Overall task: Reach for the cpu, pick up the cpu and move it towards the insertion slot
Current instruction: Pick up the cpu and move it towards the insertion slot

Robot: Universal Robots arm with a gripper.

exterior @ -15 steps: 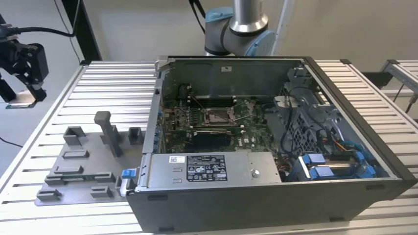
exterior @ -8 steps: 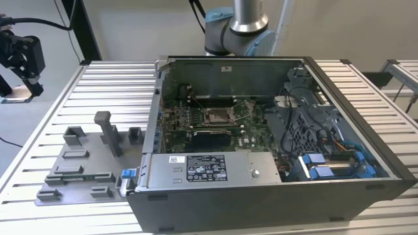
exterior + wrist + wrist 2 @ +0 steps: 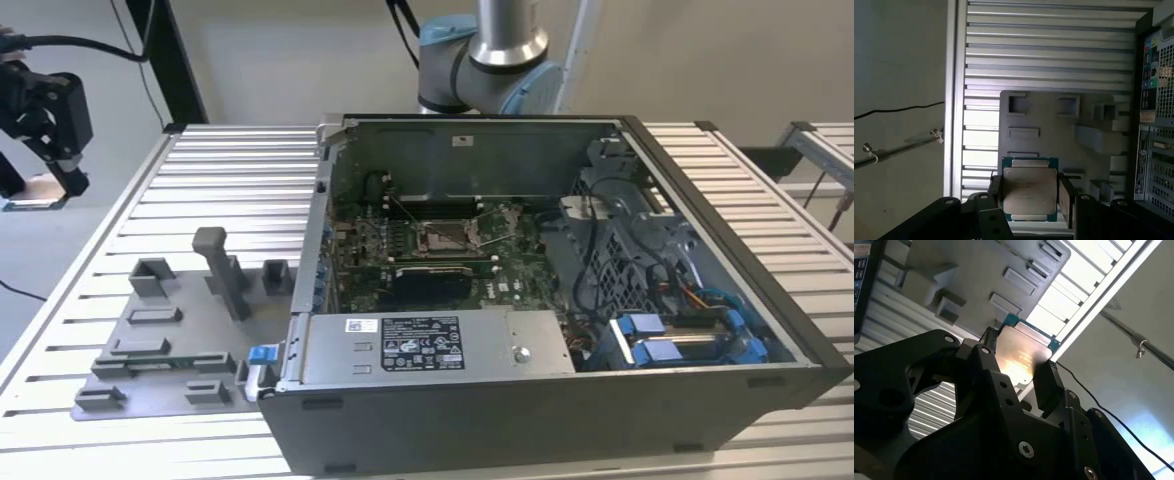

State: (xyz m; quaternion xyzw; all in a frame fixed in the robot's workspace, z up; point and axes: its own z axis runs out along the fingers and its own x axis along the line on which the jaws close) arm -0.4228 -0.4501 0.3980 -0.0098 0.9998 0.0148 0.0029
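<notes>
Tightly, the small square silvery chip (image 3: 1030, 200) is squeezed by the black pincer (image 3: 1031, 192). Inside the open grey computer box (image 3: 534, 410), a shiny square metal slot (image 3: 447, 236) is seen.

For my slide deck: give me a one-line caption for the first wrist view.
Pincer shut on the cpu, grey fixture plate and slatted table behind it.

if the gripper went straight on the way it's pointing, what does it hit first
Probably the grey fixture plate near its edge, or the slatted table just beside it; depth is unclear. The cpu clamped in the gripper would touch first.
</notes>
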